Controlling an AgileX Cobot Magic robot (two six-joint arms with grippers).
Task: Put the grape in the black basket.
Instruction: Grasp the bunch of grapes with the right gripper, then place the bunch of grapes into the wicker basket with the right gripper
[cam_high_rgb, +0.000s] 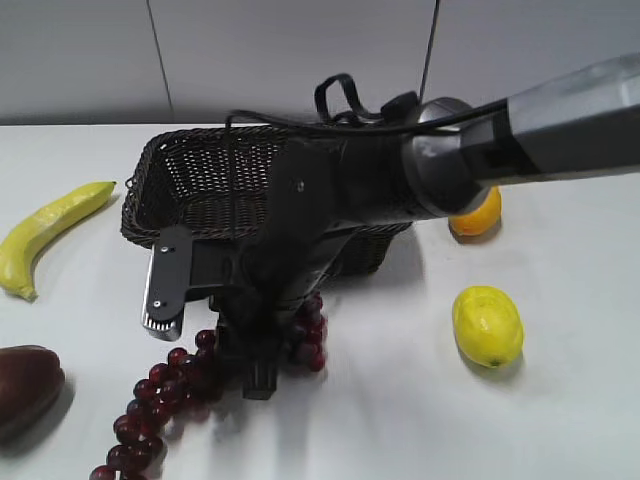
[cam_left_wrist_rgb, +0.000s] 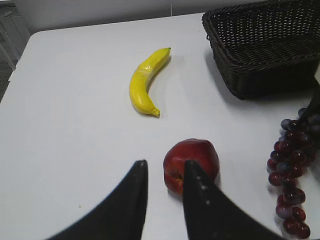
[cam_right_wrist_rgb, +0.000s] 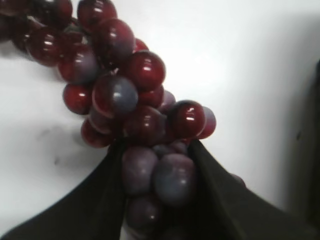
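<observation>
The grape (cam_high_rgb: 150, 400) lies as a long dark red and purple bunch on the white table, just in front of the black basket (cam_high_rgb: 165, 165). My right gripper (cam_high_rgb: 250, 350) reaches down across the basket's front to the bunch's upper end. In the right wrist view the right gripper (cam_right_wrist_rgb: 157, 165) is shut on several berries of the grape (cam_right_wrist_rgb: 130, 95). My left gripper (cam_left_wrist_rgb: 162, 170) is open and empty above the table, with the grape (cam_left_wrist_rgb: 290, 185) to its right and the black basket (cam_left_wrist_rgb: 260, 50) at the upper right.
A large maroon fruit (cam_left_wrist_rgb: 192, 160) lies just beyond my left fingertips and shows at the exterior view's left edge (cam_high_rgb: 25, 385). A banana (cam_high_rgb: 50, 235) lies left of the basket. A lemon (cam_high_rgb: 487, 325) and an orange (cam_high_rgb: 478, 218) lie to the right.
</observation>
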